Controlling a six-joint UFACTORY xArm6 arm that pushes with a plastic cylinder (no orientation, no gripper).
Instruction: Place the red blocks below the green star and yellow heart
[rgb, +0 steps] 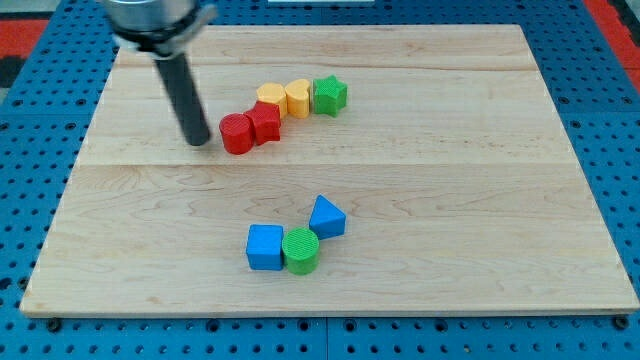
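A red cylinder (236, 133) and a red star-shaped block (265, 122) lie side by side left of the board's middle. Just above and to their right a yellow block (270, 96), a yellow heart (297, 96) and a green star (329, 95) stand in a row. The red star touches the yellow block from below-left. My tip (199, 141) is at the end of the dark rod, just left of the red cylinder, with a small gap between them.
A blue cube (265, 247), a green cylinder (300, 250) and a blue triangular block (326, 217) cluster near the view's bottom middle. The wooden board (500, 200) lies on a blue perforated table.
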